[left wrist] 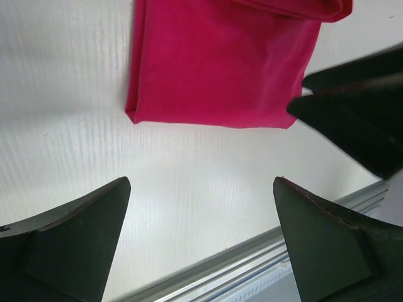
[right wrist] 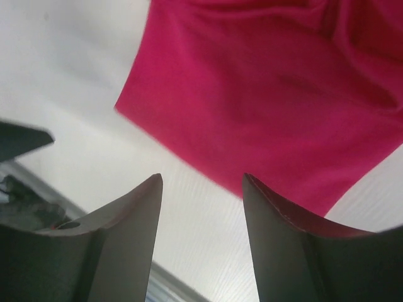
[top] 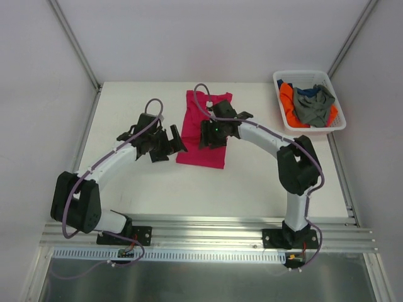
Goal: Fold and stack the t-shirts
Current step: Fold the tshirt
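the table (top: 252, 189) is a plain white slab with white panel walls on three sides, metal posts in the far corners and a ribbed aluminium rail (top: 208, 229) along the near edge where both arms are bolted. the pink t-shirt (top: 198, 154) lies flat near the middle, folded into a long narrow rectangle that runs away from the arms. in the far right corner sits a white plastic basket (top: 301, 73) with the grey t-shirt (top: 315, 106) crumpled on top of the orange one (top: 286, 100), and a bit of the dark blue one (top: 306, 92) showing at the back.

from above, the left gripper (top: 162, 145) hangs just beside the pink shirt's left edge, and the right gripper (top: 211, 133) sits over the cloth itself.

the wrist cameras show the jaws, which the overhead view does not. the left gripper (left wrist: 201, 180) is spread wide with only bare table between its fingers. the shirt's folded corner (left wrist: 220, 63) lies beyond them, untouched, and the other arm's black fingers (left wrist: 359, 107) cut in from the right. the right gripper (right wrist: 201, 177) is also released – its jaws stand apart above the shirt's edge (right wrist: 283, 94), gripping nothing. only the overhead view takes in the basket.
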### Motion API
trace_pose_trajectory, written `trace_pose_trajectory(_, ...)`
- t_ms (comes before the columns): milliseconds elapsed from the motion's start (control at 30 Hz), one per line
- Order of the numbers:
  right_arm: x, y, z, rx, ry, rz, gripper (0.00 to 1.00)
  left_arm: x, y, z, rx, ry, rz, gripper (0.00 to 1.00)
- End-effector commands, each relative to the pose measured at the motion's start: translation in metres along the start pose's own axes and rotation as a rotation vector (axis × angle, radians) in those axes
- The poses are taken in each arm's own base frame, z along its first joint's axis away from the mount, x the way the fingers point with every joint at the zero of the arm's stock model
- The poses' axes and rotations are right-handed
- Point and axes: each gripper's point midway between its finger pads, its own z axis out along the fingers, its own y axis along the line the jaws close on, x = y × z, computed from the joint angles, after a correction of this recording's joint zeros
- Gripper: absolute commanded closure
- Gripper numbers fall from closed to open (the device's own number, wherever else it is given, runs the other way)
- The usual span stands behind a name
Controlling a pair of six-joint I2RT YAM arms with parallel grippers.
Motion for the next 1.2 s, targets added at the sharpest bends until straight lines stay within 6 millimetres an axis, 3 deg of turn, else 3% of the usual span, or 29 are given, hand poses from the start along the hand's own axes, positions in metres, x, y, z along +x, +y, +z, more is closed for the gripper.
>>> trace_pose_trajectory(0, -0.032, -0.019, 0.017, 0.070, -0.074, 0.009, 0.43, -0.010, -0.011, -0.013, 0.058, -0.078, -0.015, 0.01)
trace_pose_trajectory(167, -0.042, -0.035, 0.041, 0.132, -0.082, -0.020, 0.43, -0.004, -0.006, -0.021, 0.055, -0.104, -0.024, 0.01)
trace_pose_trajectory(567, -0.078, -0.060, 0.058, 0.258, -0.160, -0.091, 0.42, 0.009, 0.005, -0.029, 0.051, -0.114, -0.043, 0.01)
trace_pose_trajectory(667, -0.099, -0.068, 0.058, 0.296, -0.216, -0.092, 0.41, 0.008, 0.004, -0.031, 0.056, -0.124, -0.039, 0.01)
trace_pose_trajectory(700, -0.118, -0.063, 0.052, 0.291, -0.262, -0.092, 0.41, 0.008, 0.004, -0.032, 0.058, -0.124, -0.039, 0.01)
trace_pose_trajectory(800, -0.141, -0.079, 0.054, 0.311, -0.288, -0.056, 0.40, 0.008, 0.002, -0.032, 0.064, -0.124, -0.034, 0.01)
trace_pose_trajectory(833, -0.161, -0.076, 0.053, 0.293, -0.321, -0.047, 0.40, 0.009, 0.002, -0.031, 0.065, -0.115, -0.029, 0.01)
trace_pose_trajectory(900, -0.179, -0.076, 0.040, 0.262, -0.336, -0.016, 0.40, 0.006, -0.002, -0.032, 0.080, -0.113, -0.007, 0.01)
trace_pose_trajectory(933, -0.198, -0.062, 0.017, 0.229, -0.395, -0.023, 0.40, 0.006, -0.003, -0.031, 0.081, -0.109, 0.013, 0.01)
trace_pose_trajectory(1000, -0.222, -0.054, -0.017, 0.217, -0.489, -0.058, 0.37, 0.001, -0.006, -0.032, 0.087, -0.115, 0.041, 0.01)
trace_pose_trajectory(1100, -0.243, -0.044, -0.093, 0.242, -0.621, -0.104, 0.21, -0.007, -0.010, -0.031, 0.088, -0.124, 0.084, 0.01)
trace_pose_trajectory(1133, -0.243, -0.046, -0.110, 0.253, -0.638, -0.099, 0.19, -0.010, -0.013, -0.031, 0.093, -0.129, 0.112, 0.01)
trace_pose_trajectory(1167, -0.243, -0.054, -0.140, 0.272, -0.672, -0.080, 0.18, -0.015, -0.018, -0.034, 0.105, -0.136, 0.128, 0.01)
